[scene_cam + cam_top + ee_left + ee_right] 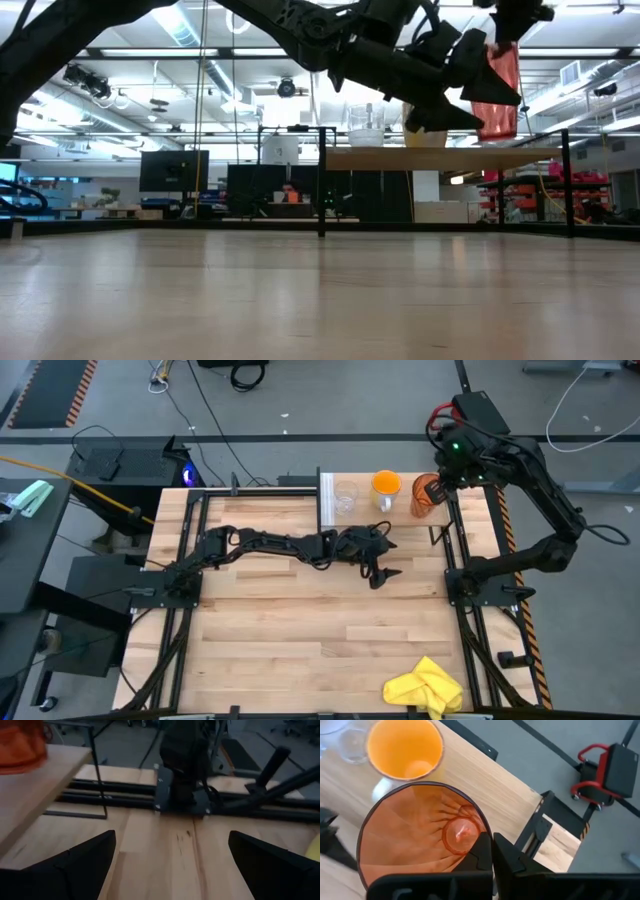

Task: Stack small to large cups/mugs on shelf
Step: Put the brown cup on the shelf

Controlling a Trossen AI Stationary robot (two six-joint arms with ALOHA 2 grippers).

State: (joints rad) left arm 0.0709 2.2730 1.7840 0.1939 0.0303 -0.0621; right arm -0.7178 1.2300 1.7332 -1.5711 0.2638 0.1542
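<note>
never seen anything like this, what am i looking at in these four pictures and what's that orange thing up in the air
This is a robot with two dark jointed arms at a light wooden table. One picture looks straight down from above, one looks level across the tabletop, and two come from cameras on the arms' wrists.

At the table's far edge stands a raised light-wood shelf. On it sit a small clear glass cup and an orange mug with a pale handle.

The orange thing is a tall translucent amber tumbler. The right gripper has its jaws clamped on the rim and holds it above the shelf, beside the mug.

The left gripper hangs over the middle of the table with its jaws open, holding nothing. A crumpled yellow cloth lies at the near edge.
</note>
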